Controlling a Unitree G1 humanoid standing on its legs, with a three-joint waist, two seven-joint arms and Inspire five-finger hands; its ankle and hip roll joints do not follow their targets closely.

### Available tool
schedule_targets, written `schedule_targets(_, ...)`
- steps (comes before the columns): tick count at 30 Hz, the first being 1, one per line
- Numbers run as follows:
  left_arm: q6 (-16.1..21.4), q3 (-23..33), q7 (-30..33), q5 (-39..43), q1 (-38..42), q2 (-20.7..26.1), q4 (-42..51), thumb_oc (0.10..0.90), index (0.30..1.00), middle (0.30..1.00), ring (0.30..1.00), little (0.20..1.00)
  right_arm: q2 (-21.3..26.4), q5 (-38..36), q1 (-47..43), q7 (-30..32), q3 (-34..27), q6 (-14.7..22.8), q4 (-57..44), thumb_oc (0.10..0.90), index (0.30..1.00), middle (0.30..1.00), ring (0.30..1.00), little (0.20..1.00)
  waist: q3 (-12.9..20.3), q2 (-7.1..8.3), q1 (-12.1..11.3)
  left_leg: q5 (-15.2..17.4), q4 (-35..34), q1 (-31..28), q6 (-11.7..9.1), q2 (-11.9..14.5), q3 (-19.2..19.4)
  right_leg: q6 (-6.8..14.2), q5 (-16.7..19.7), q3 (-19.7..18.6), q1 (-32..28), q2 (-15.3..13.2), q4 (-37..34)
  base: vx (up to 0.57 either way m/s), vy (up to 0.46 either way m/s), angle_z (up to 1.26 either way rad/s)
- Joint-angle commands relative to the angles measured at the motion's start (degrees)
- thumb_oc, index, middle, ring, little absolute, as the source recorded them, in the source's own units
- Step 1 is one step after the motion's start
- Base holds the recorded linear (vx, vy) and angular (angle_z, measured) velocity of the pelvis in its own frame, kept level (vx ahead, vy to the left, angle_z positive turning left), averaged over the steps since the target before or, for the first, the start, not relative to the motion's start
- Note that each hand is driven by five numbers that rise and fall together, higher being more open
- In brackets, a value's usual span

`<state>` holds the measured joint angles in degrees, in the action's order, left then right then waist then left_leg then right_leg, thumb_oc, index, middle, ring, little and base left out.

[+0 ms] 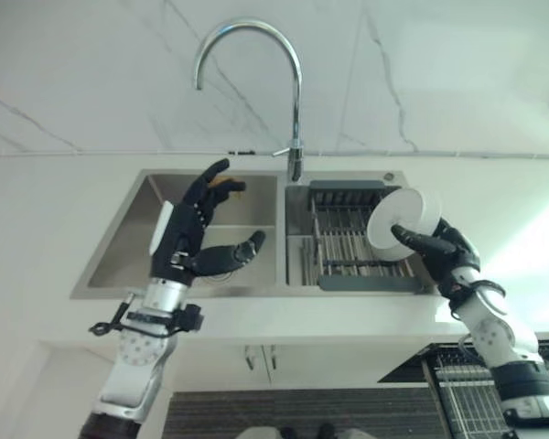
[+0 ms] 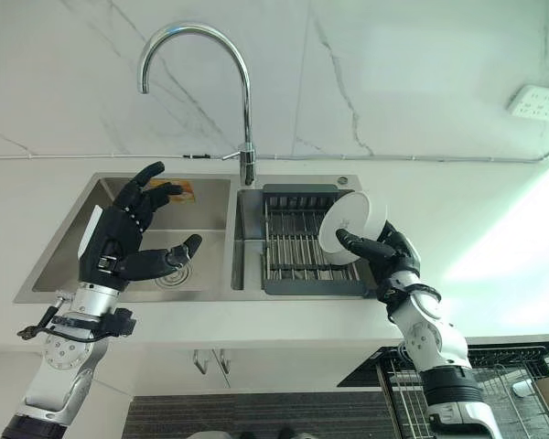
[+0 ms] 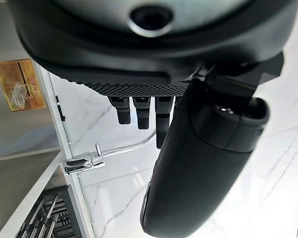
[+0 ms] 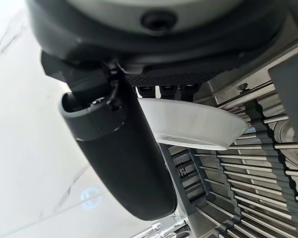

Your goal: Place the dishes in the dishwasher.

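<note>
My right hand (image 1: pixel 439 249) is open at a small white plate (image 1: pixel 403 219), with its edge between thumb and fingers. The plate leans tilted at the right end of the grey dish rack (image 1: pixel 348 240) in the right sink basin. The right wrist view shows the same plate (image 4: pixel 188 124) resting at the rack's bars (image 4: pixel 258 173). My left hand (image 1: pixel 194 236) hovers open over the left sink basin (image 1: pixel 229 238), fingers spread and holding nothing. The dishwasher's wire rack (image 1: pixel 471 393) shows at the lower right, below the counter.
A tall curved chrome tap (image 1: pixel 293 101) stands behind the divider between the two basins. A marble wall (image 1: pixel 421 73) rises behind the white counter (image 1: pixel 37 210). An orange sticker (image 2: pixel 181 189) lies on the left basin's back wall. A power socket (image 2: pixel 540 101) sits on the wall at right.
</note>
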<state>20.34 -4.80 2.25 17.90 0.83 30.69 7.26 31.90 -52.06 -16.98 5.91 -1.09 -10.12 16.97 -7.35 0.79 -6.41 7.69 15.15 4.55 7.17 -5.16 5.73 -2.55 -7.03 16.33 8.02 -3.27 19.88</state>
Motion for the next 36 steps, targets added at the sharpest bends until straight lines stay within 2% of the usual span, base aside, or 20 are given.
schedule_targets(1, 4.9, -0.4, 2.0, 3.4, 5.3, 2.4, 4.7, 0.8, 0.9, 0.9, 0.9, 0.9, 3.4, -2.4, -8.7, 0.0, -1.8, 5.6, 1.4, 0.734, 0.801, 0.801, 0.801, 0.801, 3.7, 1.47, -0.5, 6.9, 2.0, -0.5, -6.4, 4.6, -1.2, 6.4, -4.9, -1.5, -5.3, -2.2, -2.7, 0.0, 0.01, 0.05)
schedule_targets(2, 4.7, -0.5, 1.9, 3.6, 5.3, 2.6, 4.7, 0.8, 0.9, 0.9, 0.9, 0.9, 3.6, -2.4, -9.5, 1.3, -1.9, 6.1, 2.0, 0.4, 0.3, 0.3, 0.3, 0.3, 3.7, 1.47, -0.7, 6.9, 2.0, -0.5, -6.4, 4.6, -1.3, 6.4, -4.9, -1.4, -5.4, -2.2, -2.7, 0.01, 0.008, 0.04)
schedule_targets(7, 4.4, -1.0, 2.0, 3.8, 5.6, 2.7, 4.6, 0.8, 0.9, 0.9, 0.9, 0.9, 3.5, -1.7, -10.9, 3.3, -1.3, 6.9, 3.7, 0.4, 0.3, 0.3, 0.3, 0.3, 3.6, 1.44, -1.1, 6.8, 2.0, -0.6, -6.4, 4.5, -1.4, 6.4, -4.9, -1.2, -5.7, -2.3, -2.7, 0.0, 0.004, 0.03)
schedule_targets(13, 4.0, -1.6, 2.8, 3.6, 5.8, 2.8, 4.8, 0.8, 0.9, 0.9, 0.9, 0.9, 3.0, 0.4, -11.5, 7.4, -1.8, 10.6, 4.0, 0.4, 0.3, 0.3, 0.3, 0.3, 3.3, 1.17, -1.2, 6.9, 2.0, -0.7, -6.2, 4.4, -1.6, 6.4, -4.8, -1.2, -5.7, -2.3, -2.7, 0.0, 0.008, 0.08)
schedule_targets(25, 3.8, -1.2, 2.9, 2.8, 5.0, 2.1, 5.8, 0.8, 0.9, 0.9, 0.9, 0.9, 2.7, 10.2, -9.8, 10.8, -2.4, 17.1, -6.1, 0.4, 0.3, 0.3, 0.3, 0.3, 3.2, 0.84, -0.3, 6.9, 2.0, -0.8, -6.1, 4.5, -1.2, 6.5, -4.8, -1.9, -5.5, -2.1, -2.7, 0.0, 0.0, 0.0)
schedule_targets(29, 4.0, -0.8, 2.5, 2.4, 4.4, 1.5, 6.4, 0.8, 0.9, 0.9, 0.9, 0.9, 1.9, 14.3, -8.4, 10.4, -2.8, 20.4, -13.1, 0.4, 0.3, 0.3, 0.3, 0.3, 3.4, 0.79, 0.3, 6.9, 2.0, -0.8, -6.0, 4.7, -0.8, 6.4, -4.9, -2.1, -5.4, -2.0, -2.7, 0.0, 0.0, 0.0)
schedule_targets(36, 4.6, 0.7, 0.5, 1.8, 2.5, -0.2, 8.5, 0.8, 0.9, 0.9, 0.9, 0.9, -1.2, 18.4, -4.8, 8.9, -4.9, 30.7, -26.6, 0.4, 0.3, 0.3, 0.3, 0.3, 4.0, 0.32, 1.3, 6.9, 2.0, -0.5, -6.2, 5.1, -0.5, 6.4, -5.1, -2.9, -4.8, -1.5, -2.7, -0.01, -0.028, -0.04)
